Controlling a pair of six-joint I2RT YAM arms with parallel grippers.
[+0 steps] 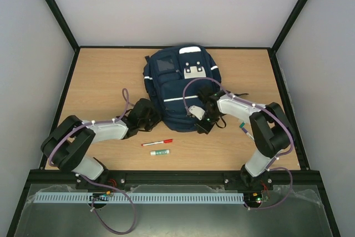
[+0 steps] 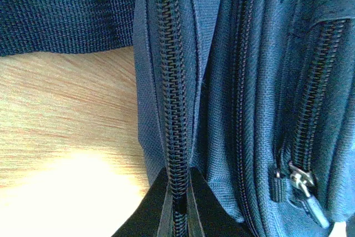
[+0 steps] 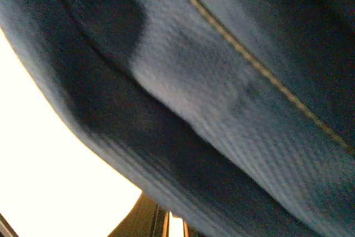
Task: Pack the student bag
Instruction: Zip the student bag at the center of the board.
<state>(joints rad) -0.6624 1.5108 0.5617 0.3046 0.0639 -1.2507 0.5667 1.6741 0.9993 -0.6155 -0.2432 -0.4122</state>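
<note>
Tabletop of pale wood (image 1: 100, 81) carries everything, and the biggest thing on it is the large navy-blue fabric backpack (image 1: 172, 90) with white patches and white reflective strips. It lies flat just ahead of both tools, its near edge touching them.

The left gripper (image 1: 145, 116) sits at the backpack's near left corner. In the left wrist view its dark fingers (image 2: 213, 217) are pressed together on a zipped seam of the bag, pinching the black zip teeth and the blue cloth on either side. A flat navy webbing strap (image 2: 55, 20) lies on the wood beyond and to the left of this gripper.

The right gripper (image 1: 202, 121) is at the bag's near right edge, its jaws closed. Blue cloth fills its wrist view and lies right against the finger ends, so I cannot tell whether a fold is caught between them.

A slim red-and-white pen (image 1: 157, 142) lies on the wood behind the left gripper, toward the arm bases. A short white tube with a green end (image 1: 160, 152) lies just behind the pen. A small silver metal zip pull (image 2: 302, 184) hangs on another zip, just right of the left gripper's fingers.
</note>
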